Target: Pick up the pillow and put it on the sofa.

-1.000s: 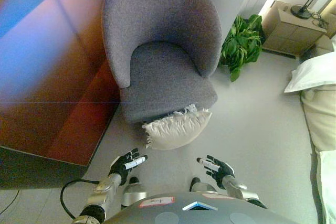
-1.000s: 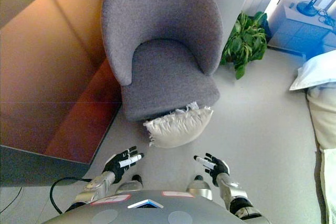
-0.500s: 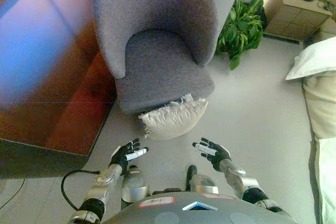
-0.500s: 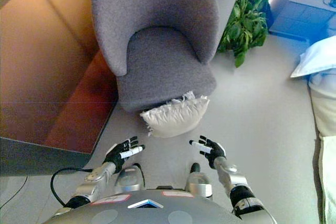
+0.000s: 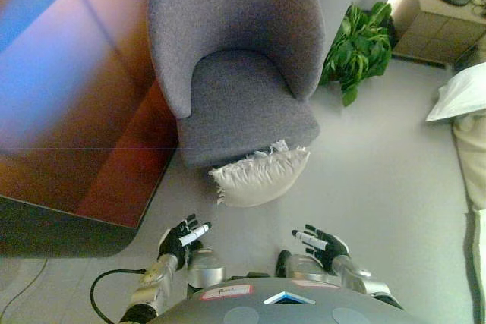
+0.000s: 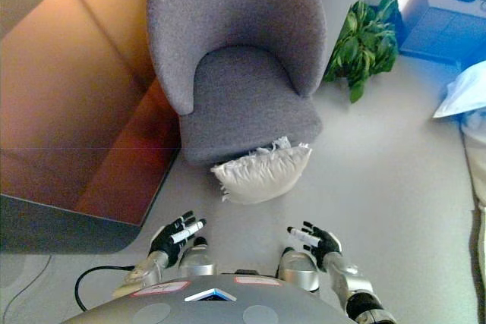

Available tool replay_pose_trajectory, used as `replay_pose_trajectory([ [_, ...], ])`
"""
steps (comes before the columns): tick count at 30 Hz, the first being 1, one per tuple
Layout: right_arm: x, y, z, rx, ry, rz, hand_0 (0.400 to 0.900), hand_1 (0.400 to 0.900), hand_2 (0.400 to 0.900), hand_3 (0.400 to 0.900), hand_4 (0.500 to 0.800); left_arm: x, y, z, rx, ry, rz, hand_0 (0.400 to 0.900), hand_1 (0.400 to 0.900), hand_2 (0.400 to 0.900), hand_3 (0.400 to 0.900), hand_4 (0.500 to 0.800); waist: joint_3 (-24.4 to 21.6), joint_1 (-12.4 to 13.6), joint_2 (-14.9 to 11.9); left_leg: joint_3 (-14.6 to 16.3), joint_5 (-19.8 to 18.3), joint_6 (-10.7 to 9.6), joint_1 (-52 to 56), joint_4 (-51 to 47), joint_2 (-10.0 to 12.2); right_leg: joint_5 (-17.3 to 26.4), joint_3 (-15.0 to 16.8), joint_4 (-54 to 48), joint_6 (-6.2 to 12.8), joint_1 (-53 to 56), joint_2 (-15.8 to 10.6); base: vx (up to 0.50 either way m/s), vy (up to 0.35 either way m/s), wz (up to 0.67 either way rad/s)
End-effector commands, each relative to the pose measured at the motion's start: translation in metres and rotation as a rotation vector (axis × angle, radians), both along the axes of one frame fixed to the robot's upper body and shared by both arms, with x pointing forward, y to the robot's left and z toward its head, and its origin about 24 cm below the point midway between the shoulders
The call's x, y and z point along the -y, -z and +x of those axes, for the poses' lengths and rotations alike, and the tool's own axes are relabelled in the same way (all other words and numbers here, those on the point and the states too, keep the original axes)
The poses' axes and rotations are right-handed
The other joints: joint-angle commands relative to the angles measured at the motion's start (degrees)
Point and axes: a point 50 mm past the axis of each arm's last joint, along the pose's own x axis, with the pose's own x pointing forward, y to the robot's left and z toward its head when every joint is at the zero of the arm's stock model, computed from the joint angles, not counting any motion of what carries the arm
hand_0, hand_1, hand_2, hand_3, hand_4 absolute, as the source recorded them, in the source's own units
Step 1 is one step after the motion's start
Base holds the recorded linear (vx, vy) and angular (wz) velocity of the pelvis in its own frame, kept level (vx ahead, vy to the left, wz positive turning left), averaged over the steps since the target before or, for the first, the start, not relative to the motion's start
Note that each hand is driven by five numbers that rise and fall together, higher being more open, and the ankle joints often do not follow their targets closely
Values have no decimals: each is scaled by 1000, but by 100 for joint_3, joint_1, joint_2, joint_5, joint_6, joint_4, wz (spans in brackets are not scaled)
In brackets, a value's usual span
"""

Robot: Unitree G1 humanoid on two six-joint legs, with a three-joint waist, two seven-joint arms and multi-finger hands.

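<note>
Left eye view: the cream pillow (image 5: 261, 177) lies on the floor (image 5: 380, 172), leaning against the grey sofa's (image 5: 235, 66) front edge (fringed side up). Left hand (image 5: 181, 239) and right hand (image 5: 323, 243) hover spread, empty, near it.

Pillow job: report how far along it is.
Done: nothing yet. The pillow lies on the floor, leaning against the front of the grey armchair, whose seat is bare. In hand: the left hand and right hand hover open, short of the pillow, touching nothing. Left: reach in, grasp the pillow, lift it onto the seat.
</note>
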Motion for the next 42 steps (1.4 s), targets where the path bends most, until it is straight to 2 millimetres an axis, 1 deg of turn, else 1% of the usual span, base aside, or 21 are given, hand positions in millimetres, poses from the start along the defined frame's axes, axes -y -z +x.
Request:
replay_pose_trajectory([
  [1, -8, -13, 28, 147, -19, 58, 900, 900, 900, 900, 800, -14, -20, 33, 179, 48, 73, 900, 900, 900, 900, 800, -87, 166, -180, 45, 1124, 124, -903, -708, -18, -579, -435, -98, -24, 1103, 75, 404, 159, -8],
  [4, -16, -13, 29, 146, -68, 63, 900, 900, 900, 900, 800, -24, -25, 40, 187, 44, 100, 900, 900, 900, 900, 800, -110, 209, -299, 68, 540, 399, -1102, -178, -73, -697, -564, 394, 137, 1021, -184, 316, 162, 6],
  [7, -18, -14, 36, 153, -31, 80, 900, 900, 900, 900, 800, -31, -26, 40, 173, 51, 113, 900, 900, 900, 900, 800, -145, 366, -406, -213, 120, 626, -1295, 225, -267, -777, -616, 951, 321, 915, -411, 304, 163, -1],
  [11, -24, -12, 38, 155, 1, 99, 900, 900, 900, 900, 800, -36, -25, 32, 139, 99, 125, 900, 900, 900, 900, 800, -307, 437, -578, -199, -256, 1037, -1158, 153, -816, -36, -501, 1707, 675, 734, -660, 300, 217, 7],
  [13, -26, -12, 38, 160, 17, 102, 900, 900, 900, 900, 800, -39, -25, 32, 125, 122, 136, 900, 900, 900, 900, 800, -379, 436, -568, -156, -387, 1252, -954, -118, -1130, 419, -403, 2654, 838, 498, -723, 276, 282, 22],
  [14, -26, -12, 38, 164, 29, 98, 900, 900, 900, 900, 800, -41, -25, 32, 113, 138, 149, 900, 900, 900, 900, 800, -396, 390, -506, -164, -479, 1351, -759, -280, -1270, 669, -354, 3400, 880, 167, -770, 305, 282, 35],
  [16, -25, -14, 42, 179, 46, 87, 900, 900, 900, 900, 800, -44, -26, 34, 98, 149, 175, 900, 900, 900, 900, 800, -387, 294, -377, -217, -567, 1420, -396, -519, -1380, 635, -343, 4198, 761, -588, -894, 284, 200, 31],
  [19, -26, -19, 50, 209, 28, 77, 900, 900, 900, 900, 800, -50, -29, 40, 106, 116, 177, 900, 900, 900, 900, 800, -350, 176, -221, -252, -466, 1340, -106, -701, -1363, 470, -628, 3679, 469, -1134, -773, 167, -29, 17],
  [21, -26, -22, 50, 228, -3, 54, 900, 900, 900, 900, 800, -52, -33, 45, 126, 119, 174, 900, 900, 900, 900, 800, -278, 46, -200, -334, -478, 1191, 99, -768, -1365, 646, -722, 2913, 429, -1399, -997, 194, -164, 31],
  [22, -24, -22, 48, 230, -9, 51, 900, 900, 900, 900, 800, -53, -35, 48, 132, 118, 172, 900, 900, 900, 900, 800, -246, -3, -210, -338, -495, 1117, 175, -782, -1347, 817, -765, 2552, 471, -1461, -1175, 249, -306, 35],
  [24, -24, -23, 43, 233, 0, 54, 900, 900, 900, 900, 800, -53, -36, 49, 144, 129, 162, 900, 900, 900, 900, 800, -191, -121, -362, -335, -623, 931, 337, -778, -1357, 1574, -704, 1214, 757, -1491, -1612, 290, -425, 41],
  [25, -24, -22, 42, 238, 3, 60, 900, 900, 900, 900, 800, -51, -37, 50, 149, 146, 155, 900, 900, 900, 900, 800, -205, -175, -434, -331, -692, 815, 373, -747, -1279, 1936, -603, 557, 918, -1550, -1843, 283, -441, 46],
  [26, -25, -23, 43, 240, -6, 64, 900, 900, 900, 900, 800, -49, -37, 50, 152, 154, 154, 900, 900, 900, 900, 800, -199, -224, -448, -330, -731, 752, 420, -739, -1185, 2212, -494, 383, 1003, -1580, -1926, 267, -424, 45],
  [29, -25, -22, 47, 228, -22, 62, 900, 900, 900, 900, 800, -45, -37, 53, 157, 150, 147, 900, 900, 900, 900, 800, -246, -267, -422, -279, -647, 606, 571, -828, -859, 1973, -586, 59, 1006, -1329, -1822, 215, -265, 39],
  [31, -24, -23, 49, 220, -25, 65, 900, 900, 900, 900, 800, -38, -34, 51, 161, 132, 121, 900, 900, 900, 900, 800, -354, -272, -458, -231, -599, 513, 652, -774, -688, 1692, -651, -103, 971, -1099, -1605, 214, -209, 33],
  [32, -23, -25, 51, 223, -46, 62, 900, 900, 900, 900, 800, -31, -32, 48, 167, 148, 110, 900, 900, 900, 900, 800, -397, -268, -507, -207, -552, 429, 641, -604, -504, 1548, -637, -185, 917, -959, -1475, 162, -210, 21],
  [35, -19, -30, 57, 242, -93, 39, 900, 900, 900, 900, 800, -21, -34, 48, 204, 189, 111, 900, 900, 900, 900, 800, -438, -248, -555, -223, -379, 304, 550, -143, -258, 1411, -696, -510, 861, -740, -1215, 98, -188, 9],
  [38, -14, -33, 61, 265, -117, -8, 900, 900, 900, 900, 800, -16, -36, 51, 226, 243, 110, 900, 900, 900, 900, 800, -442, -221, -520, -59, -89, 216, 349, -75, -107, 1315, -802, -617, 822, -599, -1093, 12, -38, 18],
  [39, -10, -34, 63, 268, -118, -64, 900, 900, 900, 900, 800, -14, -37, 55, 227, 257, 112, 900, 900, 900, 900, 800, -438, -204, -443, 145, 221, 113, 239, -392, -3, 1246, -886, -617, 808, -519, -1023, 25, 40, 40],
  [40, -7, -36, 64, 272, -117, -101, 900, 900, 900, 900, 800, -14, -36, 56, 223, 259, 116, 900, 900, 900, 900, 800, -394, -212, -408, 235, 323, 64, 201, -379, 81, 1212, -978, -617, 778, -441, -990, 34, 53, 42],
  [42, 0, -36, 66, 256, -167, -205, 900, 900, 900, 900, 800, -18, -36, 58, 209, 279, 131, 900, 900, 900, 900, 800, -372, -219, -438, 259, 110, 115, 243, -503, -22, 1220, -1082, -616, 813, -400, -1069, 52, 50, 24],
])
